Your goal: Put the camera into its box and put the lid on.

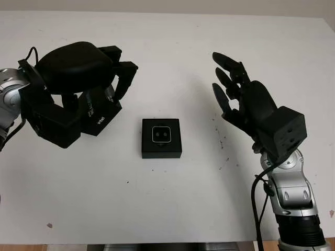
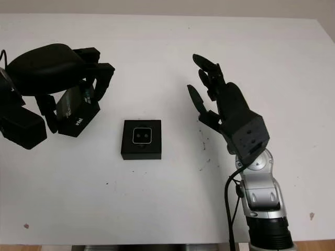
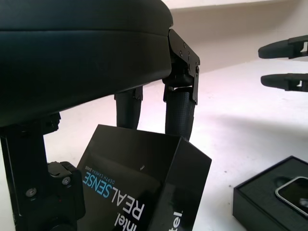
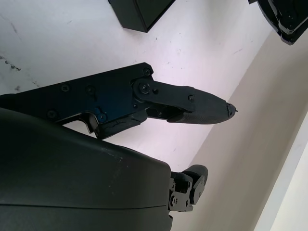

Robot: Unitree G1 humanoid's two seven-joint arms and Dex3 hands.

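Observation:
The black box base point(image 1: 162, 138) sits at the table's middle with the small silver camera point(image 1: 162, 134) lying in it, lenses up. To its left, my left hand point(image 1: 112, 91) is shut on the black lid point(image 1: 99, 112), which bears white Intel RealSense lettering and hangs tilted above the table. In the left wrist view, two fingers point(image 3: 179, 108) press on the lid point(image 3: 139, 192) from behind, with the box point(image 3: 269, 202) off to one side. My right hand point(image 1: 230, 83) is open, raised to the right of the box and apart from it.
The white table point(image 1: 172, 52) carries a few small dark specks right of the box and near the front. Its far edge runs along the top of the head views; the front edge lies along the bottom, under my right arm.

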